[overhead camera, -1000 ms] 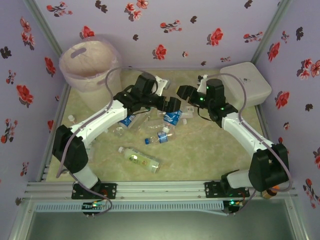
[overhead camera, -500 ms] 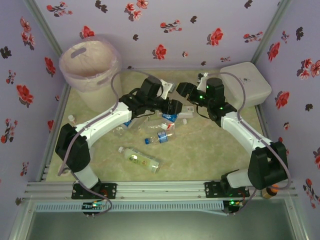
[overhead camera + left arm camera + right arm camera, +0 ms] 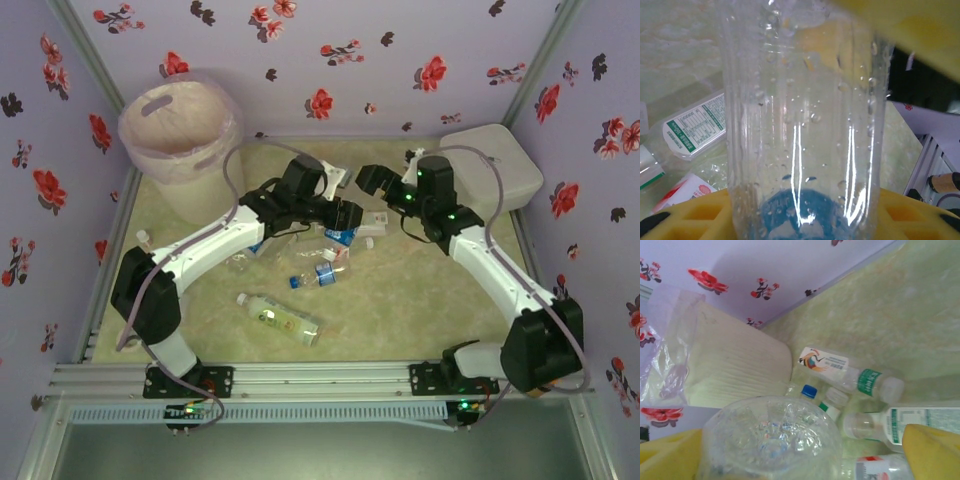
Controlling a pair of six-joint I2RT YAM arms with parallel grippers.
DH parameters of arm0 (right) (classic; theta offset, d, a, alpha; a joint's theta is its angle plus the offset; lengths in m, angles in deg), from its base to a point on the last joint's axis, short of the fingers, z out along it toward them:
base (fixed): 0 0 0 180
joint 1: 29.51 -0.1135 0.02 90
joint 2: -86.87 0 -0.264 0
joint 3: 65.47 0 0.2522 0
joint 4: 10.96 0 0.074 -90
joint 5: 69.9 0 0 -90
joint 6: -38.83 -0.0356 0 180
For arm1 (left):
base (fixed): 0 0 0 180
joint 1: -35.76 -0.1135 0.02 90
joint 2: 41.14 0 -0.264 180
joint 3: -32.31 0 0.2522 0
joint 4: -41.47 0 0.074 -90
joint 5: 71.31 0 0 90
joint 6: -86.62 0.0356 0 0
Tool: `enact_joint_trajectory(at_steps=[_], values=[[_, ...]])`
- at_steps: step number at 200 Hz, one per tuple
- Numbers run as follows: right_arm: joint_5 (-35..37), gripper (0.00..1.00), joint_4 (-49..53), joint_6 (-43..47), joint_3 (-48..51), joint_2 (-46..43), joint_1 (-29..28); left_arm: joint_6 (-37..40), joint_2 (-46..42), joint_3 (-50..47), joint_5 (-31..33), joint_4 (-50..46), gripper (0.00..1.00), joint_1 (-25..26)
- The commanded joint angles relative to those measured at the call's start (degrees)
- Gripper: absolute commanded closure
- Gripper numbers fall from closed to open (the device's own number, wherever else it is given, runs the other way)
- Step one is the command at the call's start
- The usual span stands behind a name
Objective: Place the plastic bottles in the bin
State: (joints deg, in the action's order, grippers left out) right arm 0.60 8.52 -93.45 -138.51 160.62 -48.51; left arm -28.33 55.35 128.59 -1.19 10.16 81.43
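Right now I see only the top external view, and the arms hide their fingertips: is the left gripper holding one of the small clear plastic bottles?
Observer: Yes. The left wrist view has the left gripper closed on a clear plastic bottle beaded with droplets, its yellow pads against it.
Operator: And the right gripper?
Observer: Open. In its wrist view a clear bottle's moulded base sits between the yellow fingers, with a gap on one side.
Operator: Any label readable nearby?
Observer: A white-capped clear bottle lying flat shows a red-and-black bird and a green band.
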Motion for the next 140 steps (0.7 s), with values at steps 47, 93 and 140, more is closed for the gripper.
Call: enact_joint_trajectory(at_steps=[47,93,140], values=[[14.8,0.00,8.1,7.7,2.5,-12.9,8.9,12.0,-3.2,11.8,8.2,-15.9,0.52,-1.1],[13.4,0.00,13.5,11.2,7.3,-17.6,9.5,22.7,-1.2,30.1,15.7,-32.0,0.56,-8.7],[9.4,0.00,19.5,16.3,6.2,-17.7,9.6,28.9,4.3,49.9,22.7,-39.4,0.68,-24.3]])
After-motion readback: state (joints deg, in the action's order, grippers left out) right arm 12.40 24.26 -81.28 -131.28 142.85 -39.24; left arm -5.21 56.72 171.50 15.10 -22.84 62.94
